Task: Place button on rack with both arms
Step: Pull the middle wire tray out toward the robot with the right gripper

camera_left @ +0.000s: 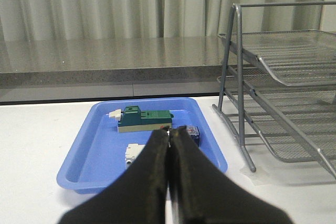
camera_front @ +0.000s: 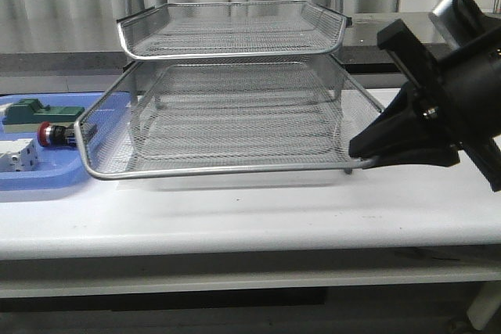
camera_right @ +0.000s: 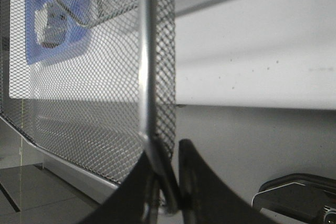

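Right gripper (camera_right: 164, 182) clamps rack (camera_front: 235, 170) rim; left gripper (camera_left: 169, 145) pressed together over tray (camera_left: 94, 156).

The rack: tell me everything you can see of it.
The rack is silver wire mesh with chrome rims on thin metal legs, standing upright on the white table beside the blue tray. The front view shows two trays, the lower one pulled forward; the left wrist view shows three tiers. All look empty. The right gripper is closed on the pulled-out tray's front rim at its right corner.
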